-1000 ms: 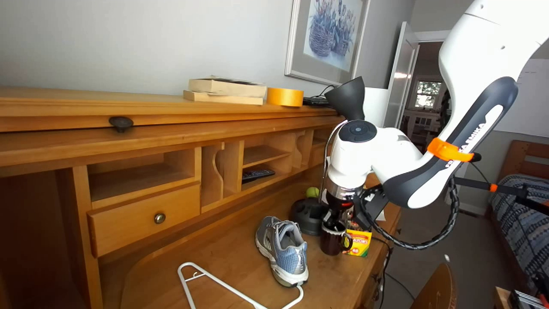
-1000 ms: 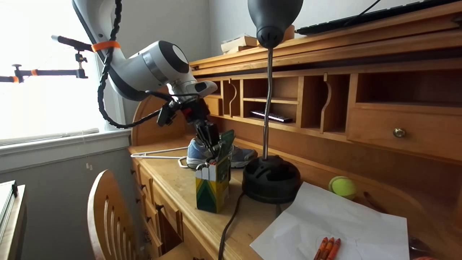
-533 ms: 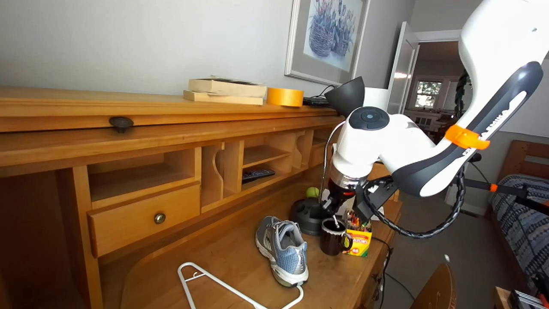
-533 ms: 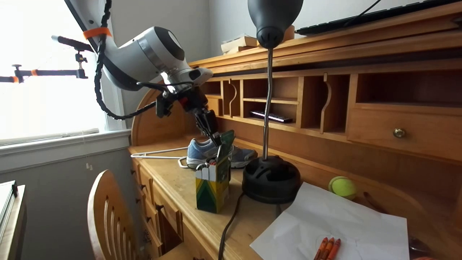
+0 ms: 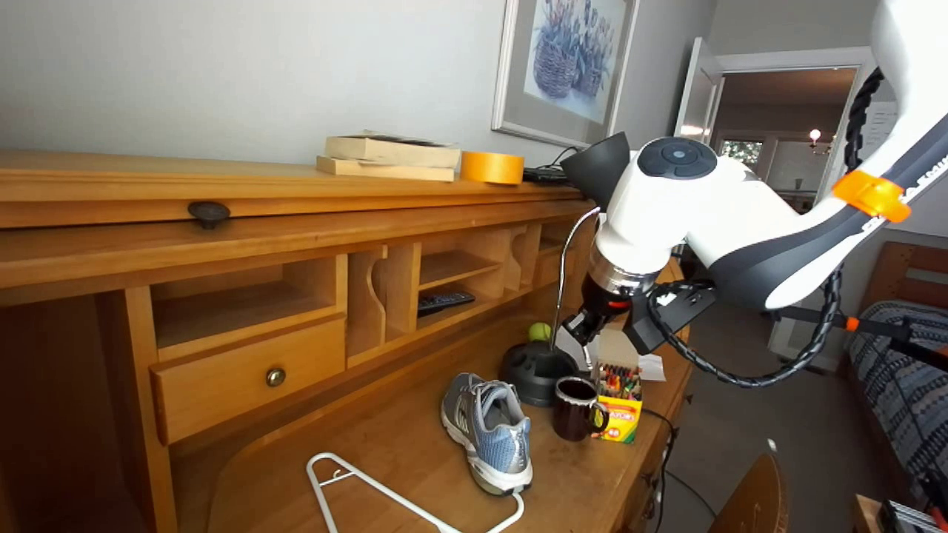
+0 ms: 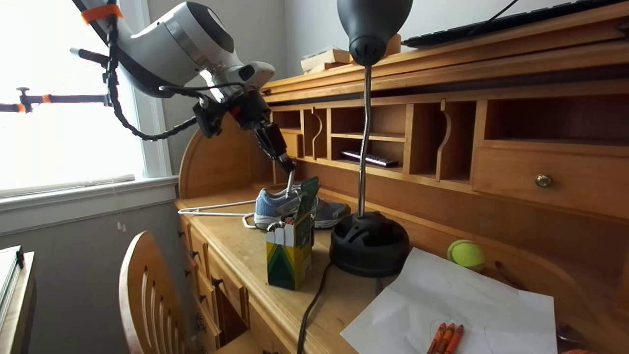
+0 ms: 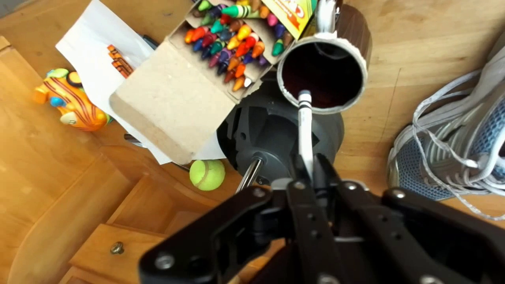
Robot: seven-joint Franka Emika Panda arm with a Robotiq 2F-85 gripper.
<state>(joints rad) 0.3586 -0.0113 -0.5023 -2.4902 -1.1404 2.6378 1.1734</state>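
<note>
While the gripper [image 7: 309,165] pinches a white crayon [image 7: 305,132] between its fingers, holding it above the desk [image 5: 385,444] near the mug [image 5: 572,418] and crayon box [image 5: 622,420], picking it up looks done; putting it down apparently remains.

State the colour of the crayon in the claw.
The crayon is mostly white, banded black; clearest in the wrist view.

A wooden desk [image 5: 348,426] stands against a grey wall [image 5: 244,81] — bright window [image 6: 54,142] nearby.
</note>
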